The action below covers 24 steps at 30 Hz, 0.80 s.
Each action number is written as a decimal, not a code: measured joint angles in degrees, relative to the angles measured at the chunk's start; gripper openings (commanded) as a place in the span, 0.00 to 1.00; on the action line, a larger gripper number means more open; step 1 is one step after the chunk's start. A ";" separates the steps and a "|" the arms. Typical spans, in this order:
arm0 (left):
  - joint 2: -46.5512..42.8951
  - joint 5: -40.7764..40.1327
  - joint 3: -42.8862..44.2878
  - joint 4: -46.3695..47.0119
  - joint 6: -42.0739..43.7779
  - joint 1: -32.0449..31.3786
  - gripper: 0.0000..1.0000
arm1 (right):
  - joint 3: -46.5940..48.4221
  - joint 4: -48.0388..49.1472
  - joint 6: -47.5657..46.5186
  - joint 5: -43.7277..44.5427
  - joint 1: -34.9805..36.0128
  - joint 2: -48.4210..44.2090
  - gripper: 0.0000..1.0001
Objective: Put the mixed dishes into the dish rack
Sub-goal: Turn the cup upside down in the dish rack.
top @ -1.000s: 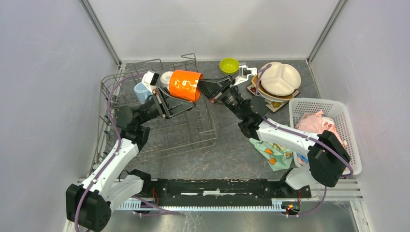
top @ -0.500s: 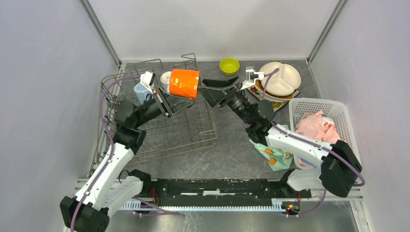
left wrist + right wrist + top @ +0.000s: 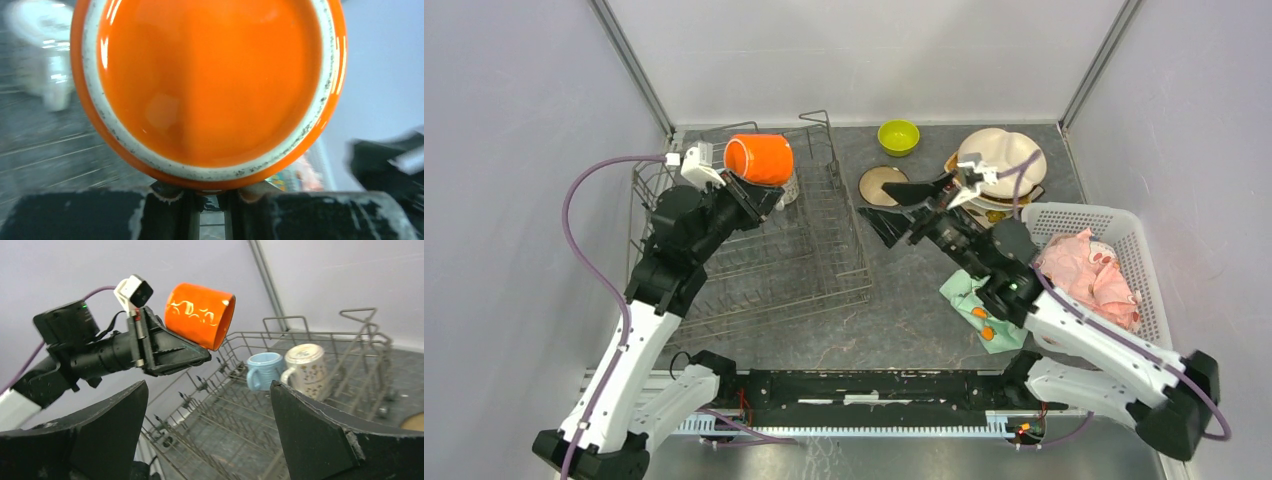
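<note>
Holding orange mug point(image 3: 759, 158) tipped on side, left pincer point(image 3: 762, 192) clenched on it, in air above far part of dish rack point(image 3: 849, 235). Light-blue mug point(image 3: 264, 371) and white patterned mug point(image 3: 306, 364) sit inside rack, side by side. Right pincer point(image 3: 866, 207) released, empty, over surface point(image 3: 904, 310) just right of rack, near tan bowl point(image 3: 882, 182).

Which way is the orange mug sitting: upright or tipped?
Tipped on its side: the orange mug is held by the left gripper above the dish rack, mouth sideways, base facing the left wrist camera.
</note>
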 measured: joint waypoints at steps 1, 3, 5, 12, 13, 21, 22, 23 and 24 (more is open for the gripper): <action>0.50 -3.08 0.00 -2.16 1.64 0.00 0.02 | -0.83 -0.76 -1.18 0.28 0.00 -1.86 0.98; 1.42 -7.93 0.00 -5.16 4.22 0.00 0.02 | -3.43 -2.69 -3.74 1.64 0.00 -6.88 0.98; 2.38 -12.90 0.00 -7.39 6.67 -0.02 0.02 | -4.72 -5.27 -5.62 2.91 0.00 -10.45 0.98; 6.58 -30.40 0.07 -10.32 15.67 0.00 0.02 | -6.67 -13.90 -11.37 5.64 0.00 -18.95 0.98; 7.48 -32.50 0.17 -10.34 16.76 0.00 0.02 | -7.13 -14.86 -12.04 5.84 0.00 -20.09 0.98; 16.33 -41.27 3.41 -10.91 22.36 2.21 0.02 | -8.04 -21.11 -15.63 7.56 0.00 -26.43 0.98; 17.05 -41.70 3.50 -10.91 23.10 2.93 0.02 | -8.04 -21.66 -15.87 7.72 0.00 -26.91 0.98; 17.62 -42.16 3.50 -10.86 23.63 3.76 0.02 | -8.04 -22.34 -16.09 7.93 0.00 -27.61 0.98; 18.12 -42.40 3.50 -10.82 23.93 4.90 0.02 | -8.04 -22.51 -16.15 7.98 0.00 -27.78 0.98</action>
